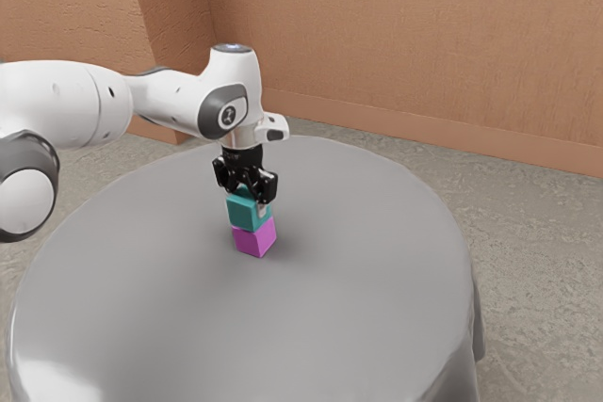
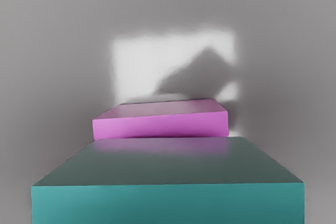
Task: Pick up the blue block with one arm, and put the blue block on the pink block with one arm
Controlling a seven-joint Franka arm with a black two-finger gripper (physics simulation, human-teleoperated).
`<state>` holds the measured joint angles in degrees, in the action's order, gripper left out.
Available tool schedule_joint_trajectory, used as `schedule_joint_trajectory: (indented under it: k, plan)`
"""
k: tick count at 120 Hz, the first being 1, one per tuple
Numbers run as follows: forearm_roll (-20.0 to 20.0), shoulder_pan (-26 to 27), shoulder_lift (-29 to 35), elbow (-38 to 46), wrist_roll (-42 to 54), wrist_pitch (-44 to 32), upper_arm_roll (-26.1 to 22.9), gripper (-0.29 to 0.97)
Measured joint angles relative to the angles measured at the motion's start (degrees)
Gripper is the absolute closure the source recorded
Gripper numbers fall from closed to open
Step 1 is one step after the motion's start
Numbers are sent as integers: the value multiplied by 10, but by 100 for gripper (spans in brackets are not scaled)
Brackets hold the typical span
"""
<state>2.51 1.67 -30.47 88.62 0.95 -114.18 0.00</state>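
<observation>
The blue block (image 1: 247, 214), teal in colour, rests on top of the pink block (image 1: 254, 240) near the middle of the round grey table (image 1: 377, 289). My gripper (image 1: 249, 197) comes straight down onto it, its black fingers pressed against the upper sides of the blue block, shut on it. In the wrist view the blue block (image 2: 168, 182) lies just under my hand, with the pink block (image 2: 160, 121) showing beyond and below it, slightly offset.
The table's grey cloth (image 1: 141, 327) spreads bare around the two stacked blocks. Its rim (image 1: 466, 261) drops off toward the exterior view's right. Brown walls (image 1: 424, 35) stand behind.
</observation>
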Motion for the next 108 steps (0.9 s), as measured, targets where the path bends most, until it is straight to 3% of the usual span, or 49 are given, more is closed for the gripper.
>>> schedule_joint_trajectory:
  k: [24, 64, 88, 108]
  plan:
    - [-1, 0, -1, 1, -2, -1, 0, 28]
    - [-2, 0, 3, 0, -3, -1, -3, 6]
    - [-6, -18, 97, 43, 1, 4, -26, 2]
    - [-11, -27, 116, 56, 6, 15, -28, 1]
